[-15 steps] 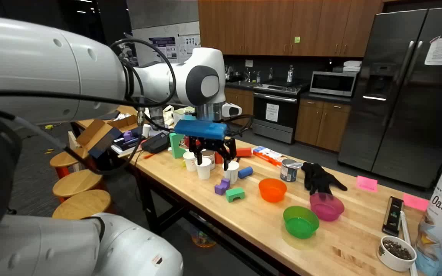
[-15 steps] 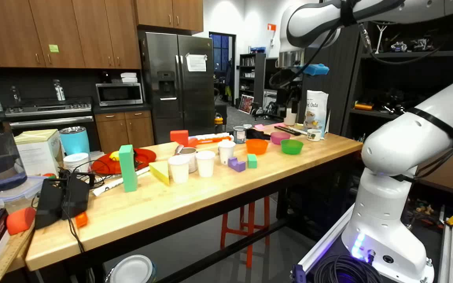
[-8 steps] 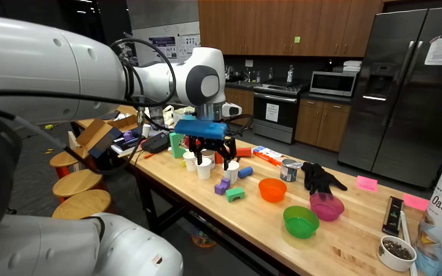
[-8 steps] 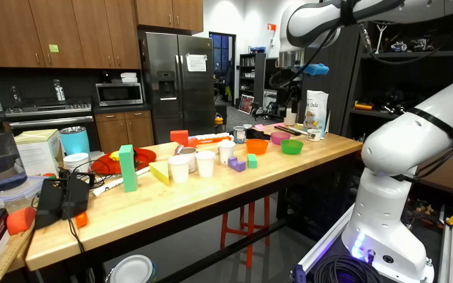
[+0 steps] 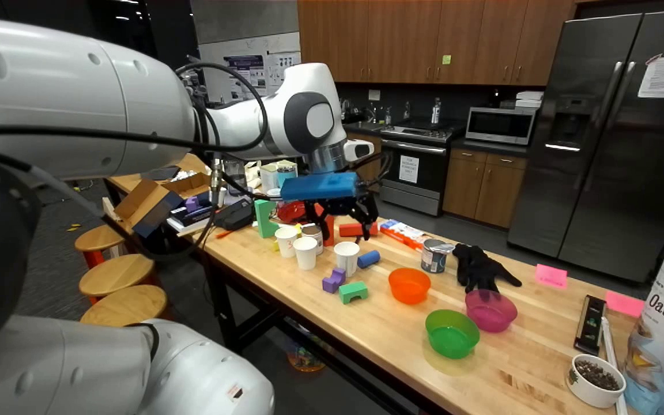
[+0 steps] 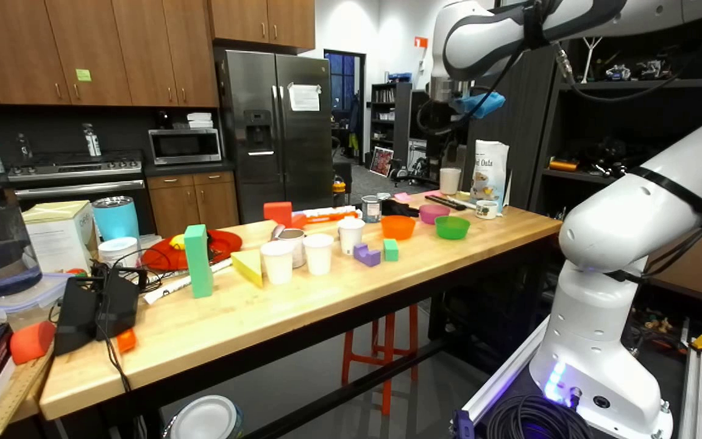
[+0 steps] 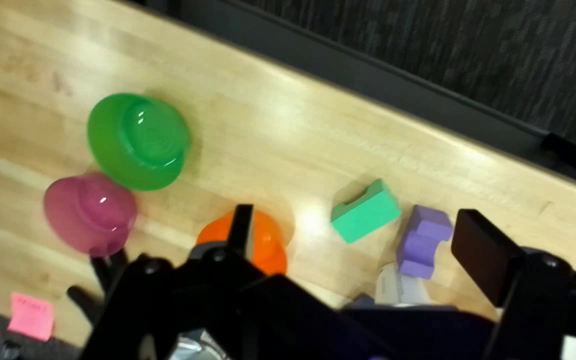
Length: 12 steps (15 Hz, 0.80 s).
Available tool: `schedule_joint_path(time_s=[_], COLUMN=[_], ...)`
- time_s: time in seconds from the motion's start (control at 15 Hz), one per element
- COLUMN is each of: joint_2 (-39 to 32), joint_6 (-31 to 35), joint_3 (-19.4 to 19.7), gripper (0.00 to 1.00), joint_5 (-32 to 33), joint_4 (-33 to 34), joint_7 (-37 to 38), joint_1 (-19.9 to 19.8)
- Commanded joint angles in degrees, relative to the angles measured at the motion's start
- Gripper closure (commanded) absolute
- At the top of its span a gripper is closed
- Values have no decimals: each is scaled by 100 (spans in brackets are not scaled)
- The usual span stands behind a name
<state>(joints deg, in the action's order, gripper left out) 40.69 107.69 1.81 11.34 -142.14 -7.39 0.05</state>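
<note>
End effector (image 5: 346,235) holds nothing, jaws apart above tabletop (image 7: 268,125). Green block (image 7: 366,215), purple block (image 7: 423,242) lie toward robot-side long edge. Your risk: jaws lowered off-line may topple white cup (image 5: 346,259) just beside purple block.

The table (image 5: 539,346) carries cups (image 5: 305,255), bowls (image 5: 452,340) and blocks (image 5: 354,292).

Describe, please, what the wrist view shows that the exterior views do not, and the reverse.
Only the wrist view: a look down between the open fingers of the gripper.

Only the exterior views: the arm, fridge, stove and oats bag.

All share: the green bowl, pink bowl, orange bowl, small green block, purple block and gripper.
</note>
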Motion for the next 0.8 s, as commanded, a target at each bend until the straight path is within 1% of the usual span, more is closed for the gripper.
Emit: schedule_joint_path(time_s=[0.0,0.13,0.33,0.6,0.73], joint_2=[-517,-728,-1217,-1951,-2302], joint_6=[422,886,2207,4084,4892], joint_3=[47,194,571,969,1188], gripper=[0,0,0,0,0], joint_5=[962,1430,1476,976,426], joint_4=[626,883,1117,1240,1250], joint_7=[-535,-925,-1539,-2430,-3033], joint_1=[-188,-191,-57,159,428])
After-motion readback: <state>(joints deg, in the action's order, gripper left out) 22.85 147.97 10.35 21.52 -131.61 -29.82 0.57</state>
